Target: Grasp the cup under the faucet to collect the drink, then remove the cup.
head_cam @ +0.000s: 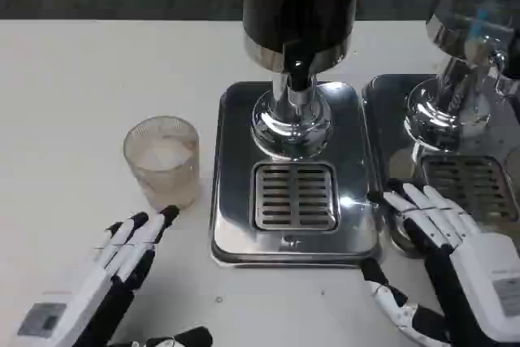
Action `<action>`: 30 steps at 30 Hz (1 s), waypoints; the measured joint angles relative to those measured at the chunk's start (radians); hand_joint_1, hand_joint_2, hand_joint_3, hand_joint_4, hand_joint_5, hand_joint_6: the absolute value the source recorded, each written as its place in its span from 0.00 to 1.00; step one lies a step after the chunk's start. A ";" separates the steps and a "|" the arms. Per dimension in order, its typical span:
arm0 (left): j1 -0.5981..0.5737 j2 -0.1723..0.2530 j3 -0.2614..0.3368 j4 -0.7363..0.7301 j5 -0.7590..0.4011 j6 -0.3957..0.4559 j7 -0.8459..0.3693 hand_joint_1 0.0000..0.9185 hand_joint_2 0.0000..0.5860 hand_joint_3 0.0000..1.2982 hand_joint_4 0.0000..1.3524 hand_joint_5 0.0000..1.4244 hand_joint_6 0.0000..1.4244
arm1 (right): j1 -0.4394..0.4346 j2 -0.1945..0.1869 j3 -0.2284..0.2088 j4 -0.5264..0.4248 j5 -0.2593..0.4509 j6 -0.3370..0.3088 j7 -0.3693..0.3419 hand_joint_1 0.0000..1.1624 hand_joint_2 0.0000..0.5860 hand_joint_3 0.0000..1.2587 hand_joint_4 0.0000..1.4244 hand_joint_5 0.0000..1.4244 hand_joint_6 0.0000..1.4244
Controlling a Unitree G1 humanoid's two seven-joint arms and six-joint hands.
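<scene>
Your clear plastic cup [162, 160] stands upright, left of centre, on white table [65, 87], beside dispenser drip tray [294, 197], not under faucet [297, 71]. Your left hand [106, 270], lower left: fingers extended together, holding nothing, fingertips [168, 214] just below cup base. Right hand [455, 258], lower right: fingers spread, empty.

A clear, ribbed plastic cup [162, 160] sits on the matt white table [65, 103] beside a mirror-polished metal dispenser base [236, 225].
</scene>
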 measured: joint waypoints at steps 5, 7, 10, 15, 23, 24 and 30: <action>-0.005 0.000 -0.011 0.027 -0.001 -0.001 0.001 0.00 0.15 0.00 0.00 0.00 0.00 | -0.003 0.005 0.004 0.002 0.000 -0.002 -0.008 0.35 0.71 0.20 0.11 0.10 0.12; -0.007 0.000 -0.018 0.029 -0.003 -0.001 0.001 0.00 0.15 0.00 0.00 0.00 0.00 | -0.002 0.005 0.004 0.001 0.000 -0.002 -0.013 0.35 0.71 0.20 0.11 0.10 0.12; -0.008 0.001 -0.022 0.029 -0.009 -0.002 0.001 0.00 0.15 0.00 0.00 0.00 0.00 | 0.005 0.007 0.003 -0.005 0.001 -0.001 -0.014 0.35 0.71 0.20 0.12 0.10 0.13; -0.007 0.004 -0.019 0.031 -0.041 -0.021 0.005 0.00 0.13 0.00 0.00 0.00 0.00 | 0.027 0.025 0.002 -0.021 0.001 0.001 -0.015 0.35 0.71 0.20 0.12 0.11 0.13; -0.020 0.002 0.058 0.037 -0.143 -0.106 0.039 0.00 0.04 0.00 0.00 0.00 0.00 | 0.039 0.044 -0.002 -0.059 0.000 0.021 -0.014 0.35 0.71 0.21 0.13 0.12 0.14; -0.031 -0.001 0.065 0.046 -0.166 -0.116 0.039 0.00 0.04 0.00 0.00 0.00 0.00 | 0.041 0.049 -0.002 -0.067 0.000 0.026 -0.014 0.35 0.71 0.21 0.13 0.12 0.14; -0.151 -0.004 0.091 0.152 -0.245 -0.132 0.021 0.00 0.04 0.00 0.00 0.00 0.00 | 0.051 0.078 0.009 -0.106 -0.014 0.054 -0.014 0.35 0.72 0.21 0.14 0.13 0.15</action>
